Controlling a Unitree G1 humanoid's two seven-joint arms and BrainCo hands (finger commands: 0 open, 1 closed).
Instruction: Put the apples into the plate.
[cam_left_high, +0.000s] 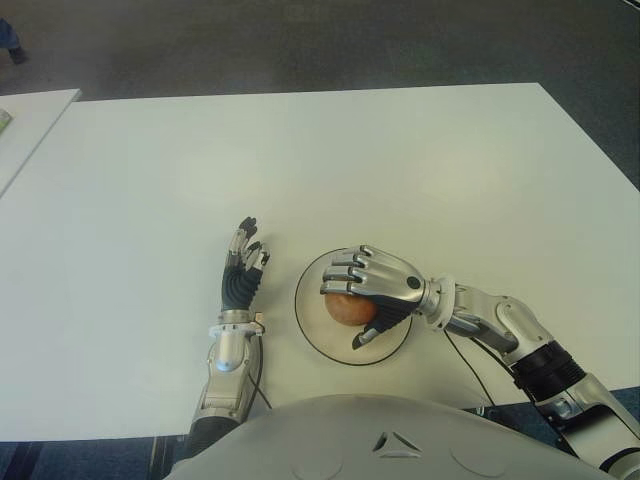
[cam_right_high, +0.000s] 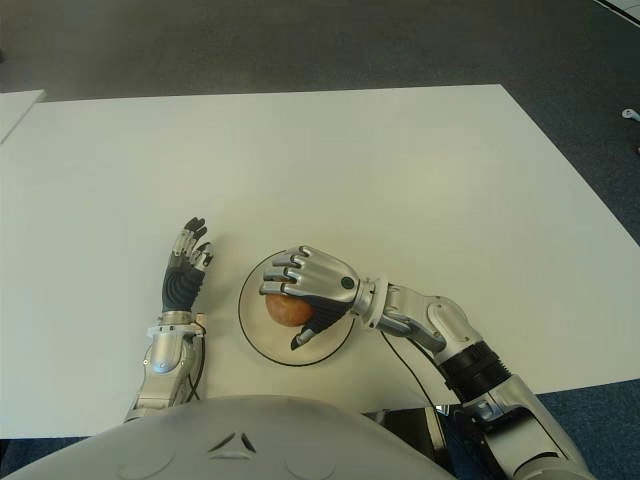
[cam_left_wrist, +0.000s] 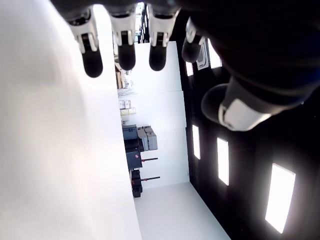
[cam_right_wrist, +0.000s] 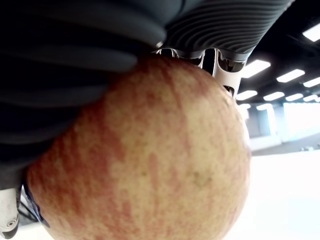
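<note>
R robot hand (cam_left_high: 372, 285) grips apple (cam_left_high: 349, 309) over plate (cam_left_high: 312, 320); L idle.

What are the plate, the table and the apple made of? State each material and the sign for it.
Plate: white with a thin dark rim, smooth; probably ceramic or plastic, the look leaves it open.
Table: flat matte white top, likely laminate; no grain shows.
Apple: real-looking fruit, red streaks over yellow skin with small specks, held over the plate by the right hand.
</note>
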